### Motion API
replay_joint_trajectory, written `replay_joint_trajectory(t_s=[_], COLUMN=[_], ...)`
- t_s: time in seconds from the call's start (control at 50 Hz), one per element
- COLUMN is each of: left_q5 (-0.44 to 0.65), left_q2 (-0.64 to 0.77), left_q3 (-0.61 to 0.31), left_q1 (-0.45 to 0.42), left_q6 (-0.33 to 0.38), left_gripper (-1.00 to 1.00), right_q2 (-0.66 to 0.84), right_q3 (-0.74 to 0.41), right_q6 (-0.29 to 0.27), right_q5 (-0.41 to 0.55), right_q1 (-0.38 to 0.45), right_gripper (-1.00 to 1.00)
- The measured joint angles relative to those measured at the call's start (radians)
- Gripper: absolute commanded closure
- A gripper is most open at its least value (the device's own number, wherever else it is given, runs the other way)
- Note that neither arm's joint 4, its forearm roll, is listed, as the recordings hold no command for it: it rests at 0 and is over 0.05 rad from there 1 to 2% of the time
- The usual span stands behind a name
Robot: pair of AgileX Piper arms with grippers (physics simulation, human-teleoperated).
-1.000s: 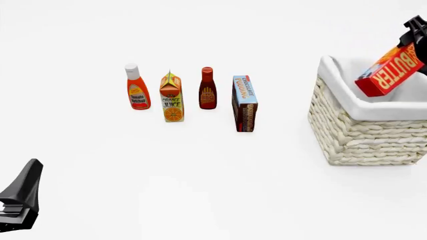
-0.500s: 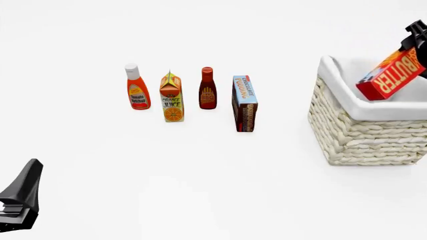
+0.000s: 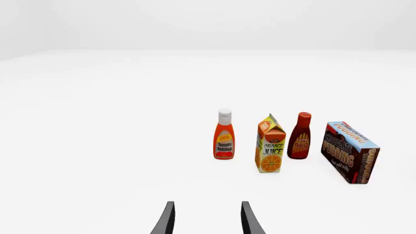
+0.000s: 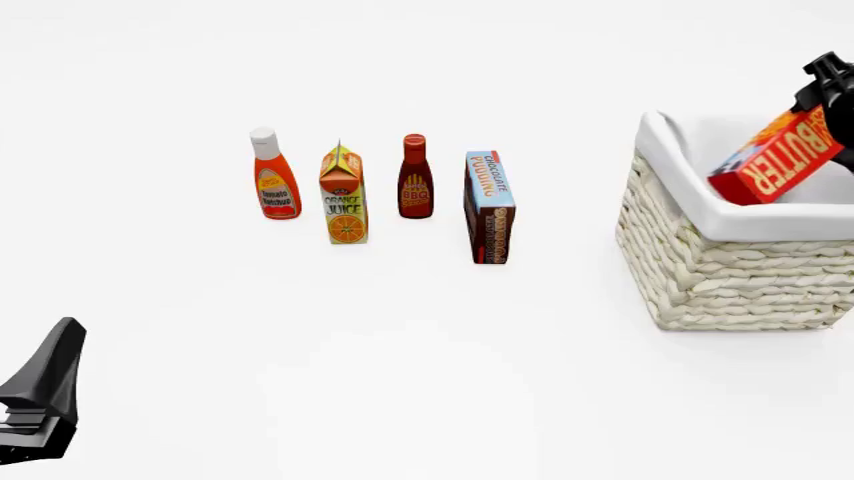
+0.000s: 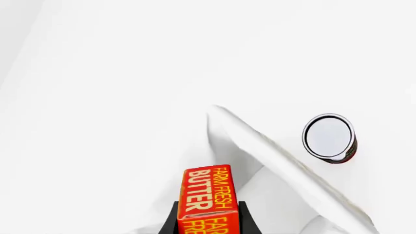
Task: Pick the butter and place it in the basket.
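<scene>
The butter (image 4: 777,160) is a red and orange box, tilted, held over the inside of the cream wicker basket (image 4: 727,275). My right gripper (image 4: 827,90) is shut on its upper end at the front view's right edge. In the right wrist view the butter (image 5: 206,197) sits between the fingers (image 5: 170,222), above the basket's white liner (image 5: 273,161). My left gripper (image 3: 206,219) is open and empty, low at the near left of the table, and shows in the front view (image 4: 47,385).
A row of groceries stands mid-table: tomato ketchup bottle (image 4: 274,175), orange juice carton (image 4: 343,195), BBQ sauce bottle (image 4: 415,178), chocolate pudding box (image 4: 489,207). A can with a white lid (image 5: 329,138) stands beyond the basket in the right wrist view.
The right gripper has lowered the butter a little toward the basket's inside. The left arm has not moved.
</scene>
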Motion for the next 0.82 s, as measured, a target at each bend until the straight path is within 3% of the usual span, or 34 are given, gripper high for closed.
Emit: replay_joint_trajectory(t_s=[0.02,0.34,0.82], left_q5=[0.000,0.000,0.000], left_q2=[0.000,0.000,0.000], left_q3=[0.000,0.000,0.000], left_q1=[0.000,0.000,0.000], left_q6=[0.000,0.000,0.000], left_gripper=[-1.00,-1.00,-1.00], right_q2=[0.001,0.001,-0.015], right_q3=[0.001,-0.011,-0.027], right_q6=[0.002,0.043,0.054], right_q5=[-0.002,-0.019,-0.015], right_q1=[0.002,0.037,0.058], right_gripper=[-1.00,-1.00,-1.00])
